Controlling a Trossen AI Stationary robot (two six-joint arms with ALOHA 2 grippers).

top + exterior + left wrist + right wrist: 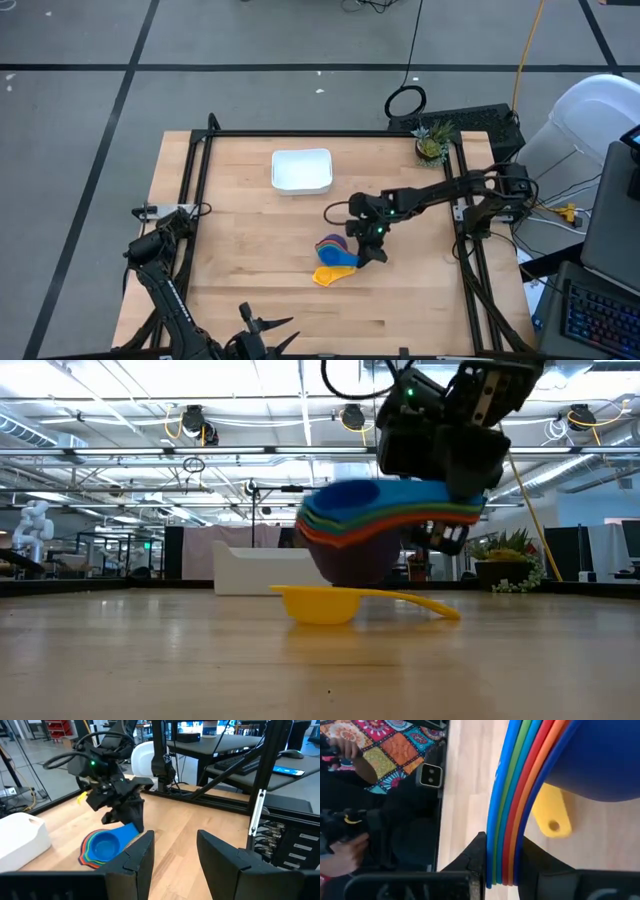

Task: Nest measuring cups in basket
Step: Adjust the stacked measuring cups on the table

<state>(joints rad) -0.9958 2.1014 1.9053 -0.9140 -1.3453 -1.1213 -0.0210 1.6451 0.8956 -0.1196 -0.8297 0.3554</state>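
A nested stack of measuring cups [333,246], light blue on top, then green, orange and dark blue, hangs in my right gripper [372,250] at the table's middle. The stack also shows in the low view [360,525] and the left wrist view [102,847]. The yellow cup [320,603] lies on the table right under the stack, bowl up; I cannot tell whether they touch. The white basket [301,169] stands at the far middle. My left gripper [175,855] is open and empty at the table's near left. My right gripper pinches the stacked flat handles [504,845] between its two fingers [475,856], one above and one below the pile of handles. The fingers slant down from the table's right side. The stack is lifted off the table, roughly level, bowls opening upward.
A small potted plant [432,143] stands at the far right corner. Black frame rails [200,180] run along the table's sides. A person's hands [342,850] show beyond the table edge in the right wrist view. Bare wood lies between the stack and the basket.
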